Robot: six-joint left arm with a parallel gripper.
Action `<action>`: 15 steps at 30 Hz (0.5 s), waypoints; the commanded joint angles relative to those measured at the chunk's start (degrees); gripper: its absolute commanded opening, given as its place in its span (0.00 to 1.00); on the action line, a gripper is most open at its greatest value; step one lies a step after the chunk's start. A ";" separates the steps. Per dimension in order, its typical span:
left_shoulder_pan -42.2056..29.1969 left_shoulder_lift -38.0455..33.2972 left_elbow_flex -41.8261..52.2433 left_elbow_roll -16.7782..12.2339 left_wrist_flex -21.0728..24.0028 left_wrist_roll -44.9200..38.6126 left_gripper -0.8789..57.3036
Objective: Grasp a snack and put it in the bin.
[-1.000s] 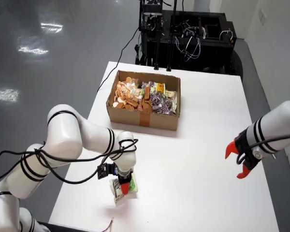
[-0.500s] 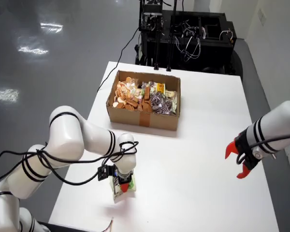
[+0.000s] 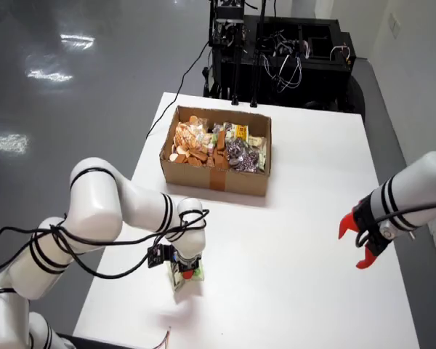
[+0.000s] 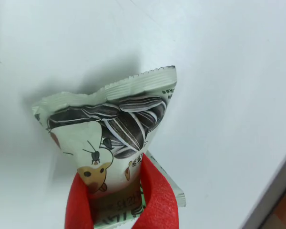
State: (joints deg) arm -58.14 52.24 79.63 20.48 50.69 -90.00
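My gripper [image 4: 117,200] is pinching the snack packet [image 4: 112,138], a pale green bag printed with striped sunflower seeds and a cartoon animal. From the wrist view I see both red fingers [image 4: 157,195] pressed against the packet's lower end, 1 on each side. In the overhead view the packet [image 3: 183,276] sits at the tip of the working arm [image 3: 109,211], low over the white table [image 3: 291,240] near its front left corner (whether it touches the surface I cannot tell). The cardboard bin [image 3: 216,151] stands well apart, farther back on the table, already holding mixed snacks. A 2nd arm [image 3: 400,203] with red fingers hangs over the right edge.
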 commanded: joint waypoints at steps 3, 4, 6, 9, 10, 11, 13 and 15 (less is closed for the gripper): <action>-0.31 -0.80 -2.38 1.80 1.85 1.59 0.10; -0.38 -0.79 -3.13 2.21 2.30 2.18 0.10; -0.46 -0.69 -4.86 3.00 3.16 3.63 0.10; -0.31 -0.54 -7.80 4.14 4.31 6.44 0.09; -0.17 -0.51 -8.86 4.50 4.65 7.54 0.09; 0.01 -0.49 -9.96 4.85 4.97 8.73 0.09; 0.52 -0.45 -12.15 5.48 5.58 11.18 0.09; 1.19 -0.43 -14.22 6.01 6.08 13.60 0.09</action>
State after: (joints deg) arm -57.74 51.77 67.60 25.95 56.27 -79.04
